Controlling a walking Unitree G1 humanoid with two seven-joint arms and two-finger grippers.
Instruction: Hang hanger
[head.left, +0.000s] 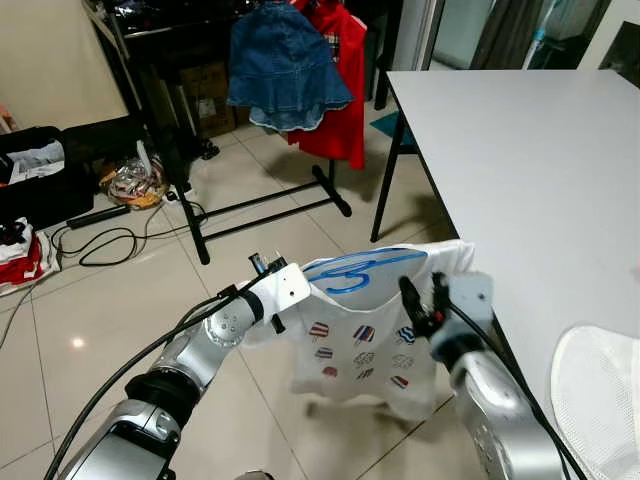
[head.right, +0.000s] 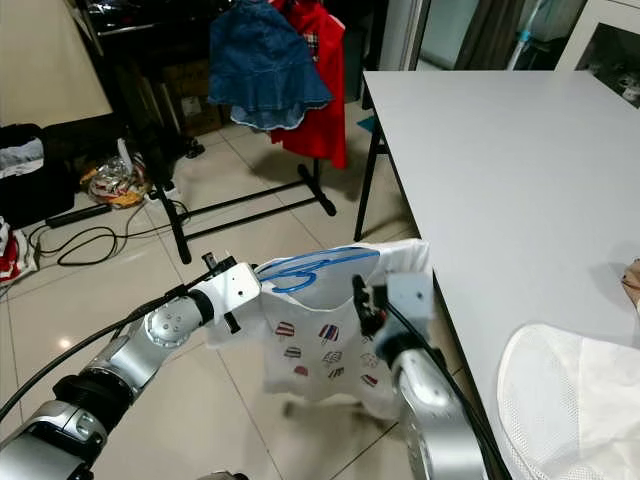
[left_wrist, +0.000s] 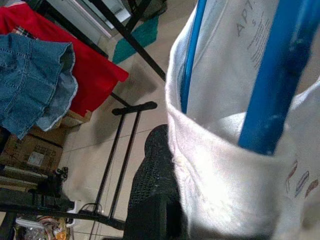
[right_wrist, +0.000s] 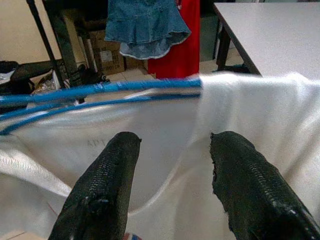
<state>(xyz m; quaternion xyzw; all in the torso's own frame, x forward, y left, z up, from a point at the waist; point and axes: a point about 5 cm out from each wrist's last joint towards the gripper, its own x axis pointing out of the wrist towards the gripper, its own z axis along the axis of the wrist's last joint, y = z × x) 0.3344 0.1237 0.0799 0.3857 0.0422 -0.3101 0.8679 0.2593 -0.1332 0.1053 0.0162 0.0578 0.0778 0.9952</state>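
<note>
A thin blue wire hanger (head.left: 352, 272) sits inside the neck of a small white T-shirt with little red and blue pictures (head.left: 362, 340). The shirt hangs in the air between the two grippers, above the pale tiled floor (head.left: 110, 310). The left gripper (head.left: 283, 310) is pinched shut on the shirt's shoulder, with one black finger (left_wrist: 152, 190) pressed against the cloth. The right gripper (right_wrist: 172, 150) is at the other shoulder. Its two fingers are apart, and the cloth lies between and behind them, so I cannot tell if they grip it. Just beside the right gripper is a big white table (head.left: 520, 150). Far ahead of both grippers stands a black clothes rack (head.left: 250, 205), with a blue denim skirt (head.left: 285, 70) and a red garment (head.left: 340, 80) hanging on it.
</note>
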